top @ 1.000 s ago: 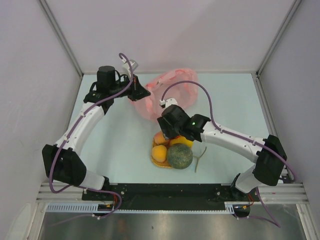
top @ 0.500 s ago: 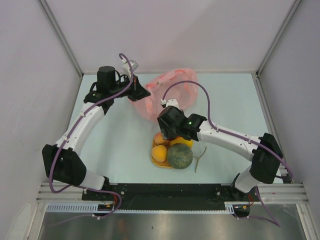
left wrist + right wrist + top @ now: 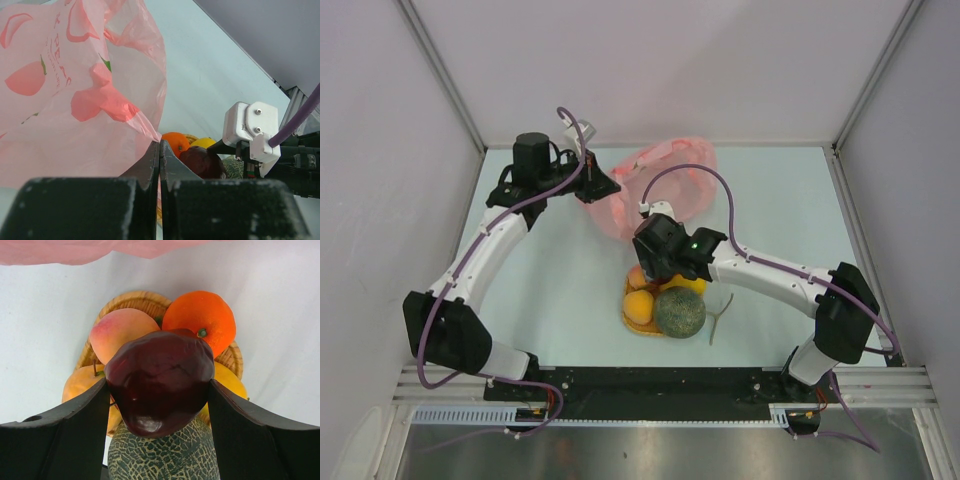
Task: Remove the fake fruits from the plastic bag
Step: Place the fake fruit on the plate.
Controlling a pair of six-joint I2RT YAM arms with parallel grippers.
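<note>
Two arms are busy, and we see both grippers holding something. Our left gripper [image 3: 159, 162] has its jaws pressed together on a fold of the pink bag [image 3: 65, 100], at the far side of the table [image 3: 550, 290]. Our right gripper [image 3: 159, 390] pinches the dark red apple [image 3: 160, 372] just above the melon [image 3: 165, 457], orange [image 3: 200, 320], peach [image 3: 122, 332] and mango [image 3: 227, 385] on the woven mat [image 3: 132, 299].

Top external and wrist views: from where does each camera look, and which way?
Top external: above and behind the robot, looking down at the table; left arm, right arm show.
Left wrist: looks along the left hand at the thin pink plastic bag it pinches.
Right wrist: looks down past the right hand at the dark red apple it grips.
Both wrist views show apple and round orange fruit.
</note>
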